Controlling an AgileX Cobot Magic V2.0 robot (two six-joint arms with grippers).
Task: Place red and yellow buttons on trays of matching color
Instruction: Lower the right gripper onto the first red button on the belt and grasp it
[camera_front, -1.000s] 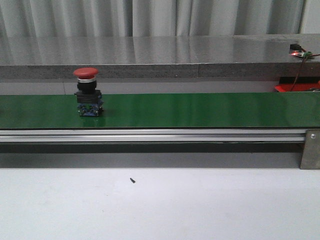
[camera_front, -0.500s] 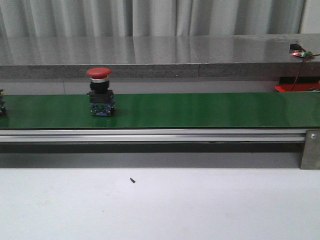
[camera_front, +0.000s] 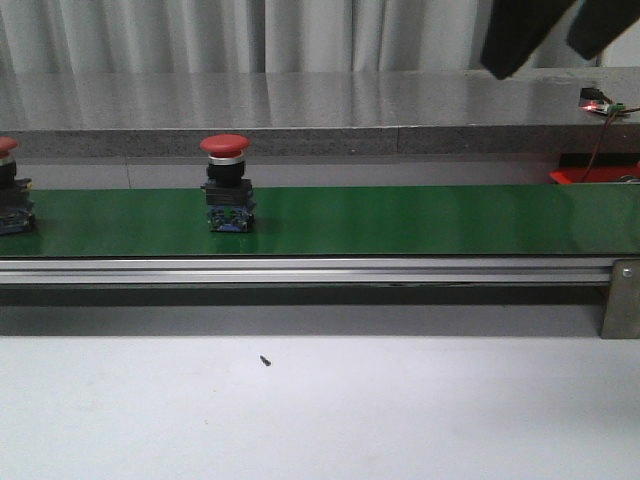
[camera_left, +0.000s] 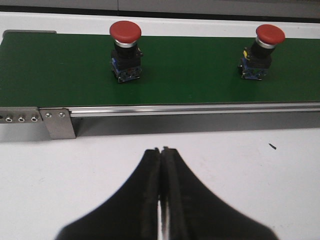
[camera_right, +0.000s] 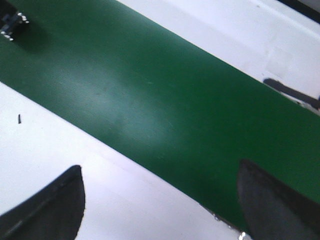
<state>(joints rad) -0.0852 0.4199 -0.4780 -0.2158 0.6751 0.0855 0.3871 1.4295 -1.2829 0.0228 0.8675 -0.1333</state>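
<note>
Mushroom-capped red buttons on matte green belt; left end effector together, right end effector apart

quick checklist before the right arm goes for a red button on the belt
1. Red button upright on the green belt: ok.
2. Second red button at the belt's left edge of the front view, standing apart from the first: ok.
3. Right gripper open wide enough: ok, fingers spread.
4. Right gripper over the button: not ok, it is above bare belt.
5. Left gripper out of the way: ok, shut, short of the belt.
6. Red tray location: far right of the front view, behind the belt.
</note>
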